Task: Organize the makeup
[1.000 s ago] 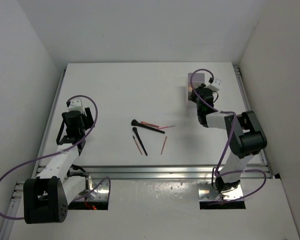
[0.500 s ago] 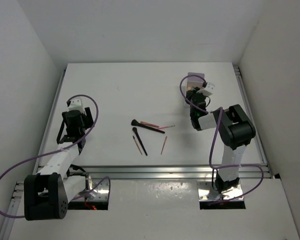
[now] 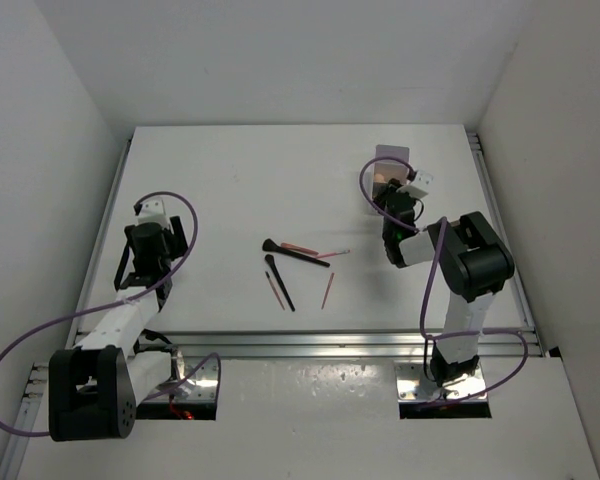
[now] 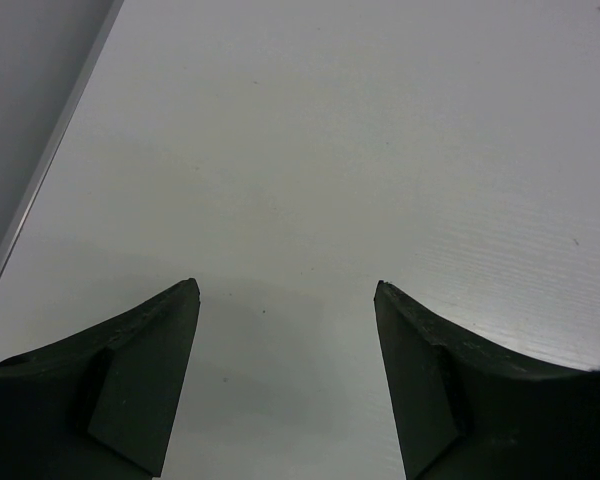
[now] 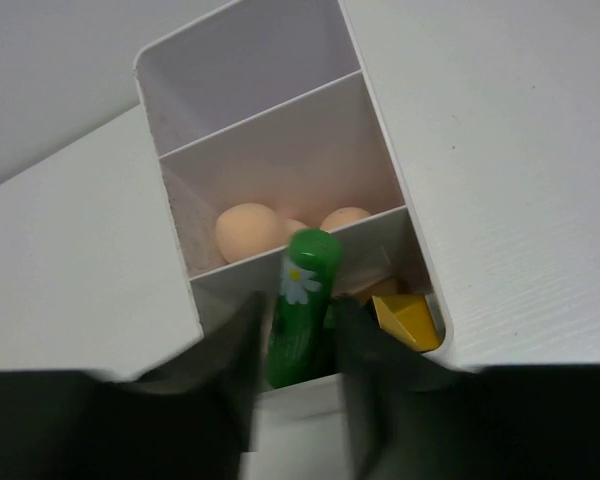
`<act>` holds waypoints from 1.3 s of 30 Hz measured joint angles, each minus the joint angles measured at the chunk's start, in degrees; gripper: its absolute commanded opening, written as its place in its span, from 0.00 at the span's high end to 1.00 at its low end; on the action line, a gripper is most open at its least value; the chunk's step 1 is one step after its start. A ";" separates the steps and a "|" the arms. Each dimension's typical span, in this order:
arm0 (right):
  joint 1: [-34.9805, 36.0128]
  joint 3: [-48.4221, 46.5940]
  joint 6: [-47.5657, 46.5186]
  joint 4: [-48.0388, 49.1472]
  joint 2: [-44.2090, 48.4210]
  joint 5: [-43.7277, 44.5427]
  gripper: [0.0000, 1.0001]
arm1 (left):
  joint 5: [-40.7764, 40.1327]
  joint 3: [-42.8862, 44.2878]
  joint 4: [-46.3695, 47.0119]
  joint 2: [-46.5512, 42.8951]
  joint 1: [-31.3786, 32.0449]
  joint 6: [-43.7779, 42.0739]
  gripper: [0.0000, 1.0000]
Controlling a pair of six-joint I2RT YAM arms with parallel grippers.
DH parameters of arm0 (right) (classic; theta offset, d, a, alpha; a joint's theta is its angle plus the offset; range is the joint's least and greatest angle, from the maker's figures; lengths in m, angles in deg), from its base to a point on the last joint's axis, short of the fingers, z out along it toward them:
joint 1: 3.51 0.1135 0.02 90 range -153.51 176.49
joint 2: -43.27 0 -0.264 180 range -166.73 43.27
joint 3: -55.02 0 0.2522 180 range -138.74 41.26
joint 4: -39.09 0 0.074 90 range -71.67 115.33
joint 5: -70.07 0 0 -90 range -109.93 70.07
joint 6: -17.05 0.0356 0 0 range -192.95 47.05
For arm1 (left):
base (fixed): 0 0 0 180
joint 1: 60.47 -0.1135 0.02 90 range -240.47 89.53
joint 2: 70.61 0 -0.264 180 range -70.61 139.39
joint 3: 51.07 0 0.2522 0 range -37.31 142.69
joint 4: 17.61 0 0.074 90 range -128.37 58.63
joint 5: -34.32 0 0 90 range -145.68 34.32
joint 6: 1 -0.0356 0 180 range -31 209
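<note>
poised right gripper point(image 5: 300, 335) around green tube point(image 5: 302, 285) in box point(image 5: 270, 50) at 1 o'clock, grip impossible to tell; held left gripper point(image 4: 285, 290) spread above surface point(image 4: 380, 150).

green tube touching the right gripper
Cannot tell. Right wrist view shows the green tube between blurred fingers of the right gripper, no clear contact or gap.

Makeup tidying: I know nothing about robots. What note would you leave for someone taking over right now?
Left gripper: open, over the table, holding nothing.
Right gripper: fingers flank the green tube, which stands in the near compartment of the box; grip unclear.
Done: three peach sponges in the middle compartment, yellow item beside the tube.
To do: black brushes and pink pencils lying mid-table.
</note>
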 measured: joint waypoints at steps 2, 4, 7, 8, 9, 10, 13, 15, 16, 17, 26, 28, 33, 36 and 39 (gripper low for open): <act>0.00 -0.20 -0.59 -0.26 0.00 0.13 0.44 | 0.02 -0.20 0.04 -0.09 0.00 0.07 0.24; 0.07 -0.87 -1.18 -0.44 0.00 -0.42 0.35 | 0.02 -0.55 0.07 -0.35 0.00 0.13 0.24; 0.17 -1.77 -2.12 -0.98 0.26 -1.40 0.30 | 0.02 -0.96 -0.02 -0.61 0.00 0.20 0.24; 0.20 -1.77 -2.51 -1.49 0.74 -1.60 0.30 | 0.02 -1.03 -0.02 -0.74 0.00 0.20 0.24; 0.28 -1.73 -3.06 -1.95 1.38 -1.68 0.30 | 0.02 -1.05 -0.02 -0.85 0.00 0.22 0.24; 0.37 -1.64 -3.63 -2.25 2.21 -1.70 0.30 | 0.02 -1.07 0.00 -0.96 0.00 0.22 0.24; 0.48 -1.49 -5.79 -4.96 6.56 -1.81 0.29 | 0.02 -1.49 0.42 -1.18 0.00 0.22 0.24; 0.79 -1.64 -7.67 -8.76 10.75 -1.79 0.27 | 0.02 -1.88 0.46 -1.27 0.00 0.22 0.24; 0.98 -2.27 -8.55 -12.37 13.00 -1.79 0.27 | 0.02 -2.10 0.55 -1.36 0.00 0.22 0.24; 1.05 -3.04 -9.11 -14.75 14.43 -1.79 0.27 | 0.04 -2.23 0.59 -1.42 0.00 0.22 0.24; 2.89 -21.35 -26.93 -52.59 17.86 -22.58 0.36 | 0.90 -2.97 1.33 -2.25 0.00 0.57 0.24; 5.86 -24.39 -33.22 -59.65 15.85 -30.49 0.49 | 1.53 -3.21 1.53 -2.25 0.00 0.55 0.24; 12.94 -29.92 -41.79 -72.26 7.52 -44.39 0.67 | 3.91 -3.48 1.53 -2.43 0.00 0.55 0.24; 14.97 -32.41 -44.54 -78.12 2.71 -46.90 0.59 | 5.49 -3.61 1.16 -3.15 0.00 0.55 0.24; 14.99 -33.46 -46.25 -83.08 0.63 -46.62 0.58 | 6.29 -3.69 0.81 -3.80 0.00 0.55 0.24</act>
